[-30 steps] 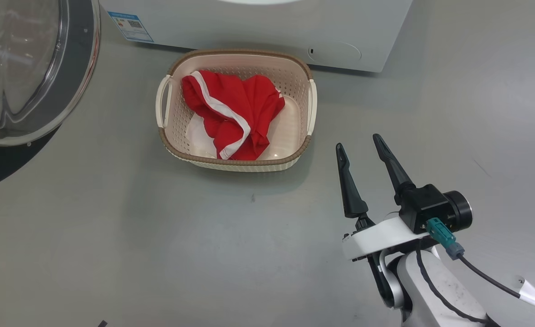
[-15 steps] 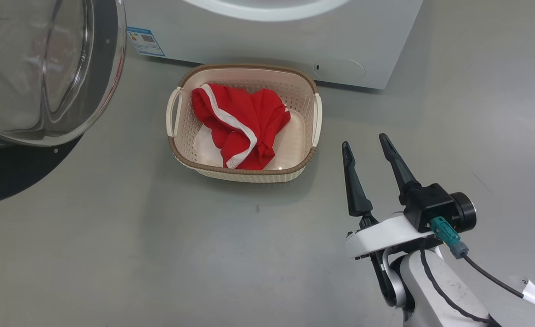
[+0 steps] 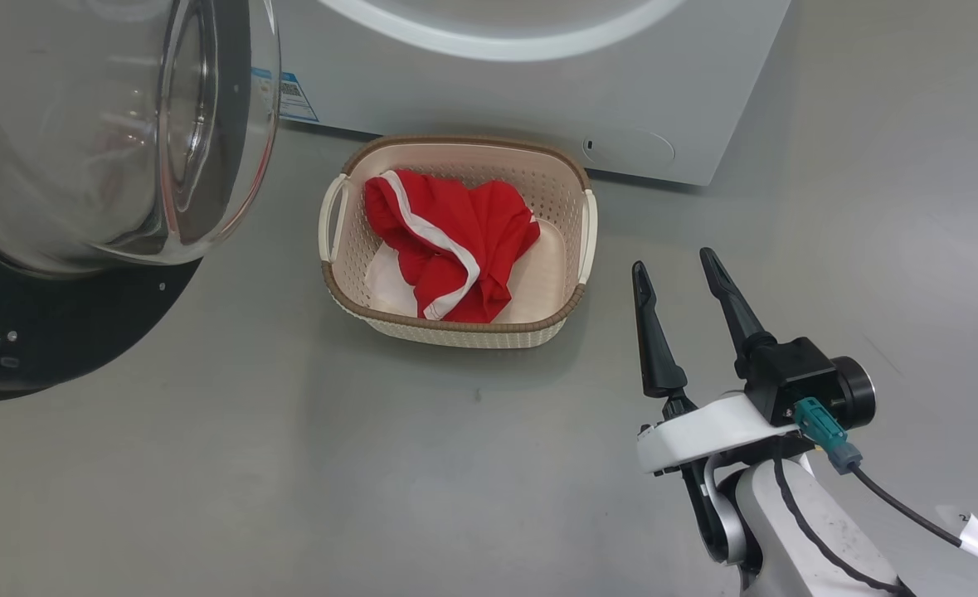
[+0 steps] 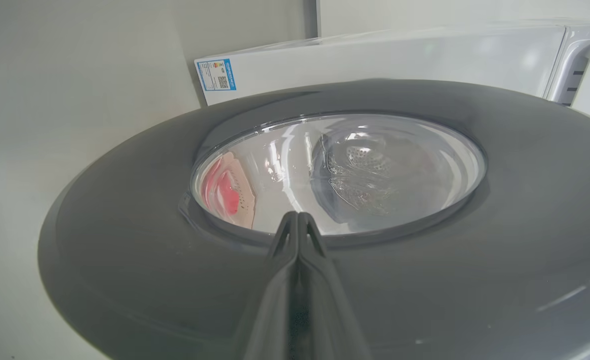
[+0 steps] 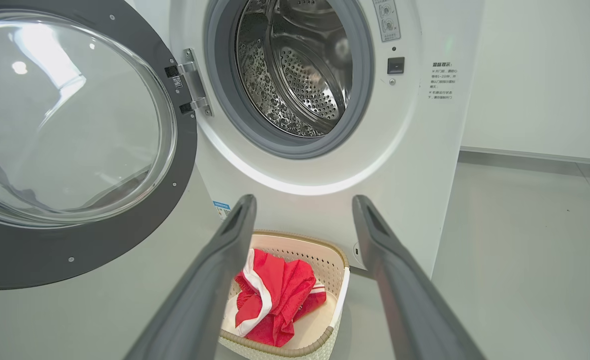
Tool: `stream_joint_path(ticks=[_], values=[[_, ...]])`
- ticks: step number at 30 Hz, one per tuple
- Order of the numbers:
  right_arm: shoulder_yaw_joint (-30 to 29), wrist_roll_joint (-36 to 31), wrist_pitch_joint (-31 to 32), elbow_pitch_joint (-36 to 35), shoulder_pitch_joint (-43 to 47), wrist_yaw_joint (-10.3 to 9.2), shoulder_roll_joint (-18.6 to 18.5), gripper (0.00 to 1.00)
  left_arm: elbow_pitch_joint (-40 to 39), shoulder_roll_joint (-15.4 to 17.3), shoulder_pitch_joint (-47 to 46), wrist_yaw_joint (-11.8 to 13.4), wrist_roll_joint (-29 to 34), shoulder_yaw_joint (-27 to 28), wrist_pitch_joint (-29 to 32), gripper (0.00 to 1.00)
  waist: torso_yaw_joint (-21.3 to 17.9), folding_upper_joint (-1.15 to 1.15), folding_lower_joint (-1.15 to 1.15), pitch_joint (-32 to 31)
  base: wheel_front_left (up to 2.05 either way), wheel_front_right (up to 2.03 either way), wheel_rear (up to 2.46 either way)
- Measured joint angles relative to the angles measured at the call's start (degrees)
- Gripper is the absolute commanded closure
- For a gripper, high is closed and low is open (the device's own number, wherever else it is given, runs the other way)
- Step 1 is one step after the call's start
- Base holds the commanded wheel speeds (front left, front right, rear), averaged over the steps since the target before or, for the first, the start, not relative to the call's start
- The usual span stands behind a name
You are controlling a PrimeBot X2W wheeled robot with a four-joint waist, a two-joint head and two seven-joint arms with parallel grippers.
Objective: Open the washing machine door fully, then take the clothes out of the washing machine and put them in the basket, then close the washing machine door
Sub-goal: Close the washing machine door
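— What has moved?

— The washing machine door point(image 3: 107, 141). In the head view its rim stands nearer the basket point(image 3: 455, 333) than a second ago, so it has swung that way. The whole picture has also slid downward, but that is the camera and not the things.

— And the room?

— A plain grey floor point(image 3: 289, 481), smooth with a dull sheen, and one dark speck point(image 3: 478, 395) just in front of the basket. In the right wrist view a pale wall point(image 5: 540, 75) stands at the right, with a grey band along its foot.

— Left to right, then.

— At the left the door hangs open, its glass bowl bulging out. The left gripper point(image 4: 297, 219) has its fingers pressed together, tips over the black rim at the window's edge. The view is too close and warped to tell whether they touch it.

Next comes the basket, on the floor just before the washing machine point(image 3: 688, 99). It holds the clothes point(image 3: 455, 240), red with white trim over a white piece. Above it the steel drum point(image 5: 300, 70) shows through the open port.

At the right, the right gripper point(image 3: 673, 260) hovers beside the basket, fingers spread and clear of everything.

— Anything else changed?

— No. The clothes lie in the basket as before, and the right gripper has kept its spread.
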Motion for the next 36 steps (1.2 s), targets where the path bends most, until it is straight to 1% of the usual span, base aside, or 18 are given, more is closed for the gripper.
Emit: stream_joint_path(ticks=[4,8,15,18,23,29,36], values=[[-0.1,0.0,0.0,0.0,0.6,0.00,0.0,0.00,-0.8,-1.6,0.8,0.0,-0.9,0.0,3.5,1.00,0.3,0.00,0.00,-0.8,0.00,0.00,0.00],[-0.4,0.0,0.0,0.0,1.1,0.00,0.0,0.00,-1.6,-2.1,1.9,0.0,-2.1,0.4,7.0,1.00,0.6,0.00,0.00,-1.4,0.00,0.00,0.00],[-0.4,0.0,0.0,0.0,1.4,0.00,0.0,0.00,-8.1,-4.4,4.2,0.0,-4.9,1.1,11.9,1.00,1.0,0.00,0.00,-2.0,0.00,0.00,0.00],[-0.2,0.0,0.0,0.2,1.9,0.00,0.0,0.00,-10.6,-6.0,5.5,0.0,-6.6,1.4,14.0,1.00,1.2,0.00,0.00,-2.1,0.00,0.00,0.00],[-0.2,0.0,0.0,0.4,2.4,0.00,0.0,0.00,-14.7,-8.8,7.9,0.0,-7.9,1.4,16.6,1.00,1.6,0.00,0.00,-2.4,0.00,0.00,0.00],[-0.2,0.0,0.0,0.6,2.5,0.00,0.0,0.00,-18.8,-11.5,10.7,0.0,-10.9,1.8,19.6,1.00,1.9,0.00,0.00,-3.0,0.00,0.00,0.00],[-0.1,0.0,0.0,0.7,3.3,0.00,0.0,0.00,-23.8,-14.0,14.0,0.0,-11.6,1.8,22.1,1.00,2.2,0.00,0.00,-3.6,0.00,0.00,0.00]])
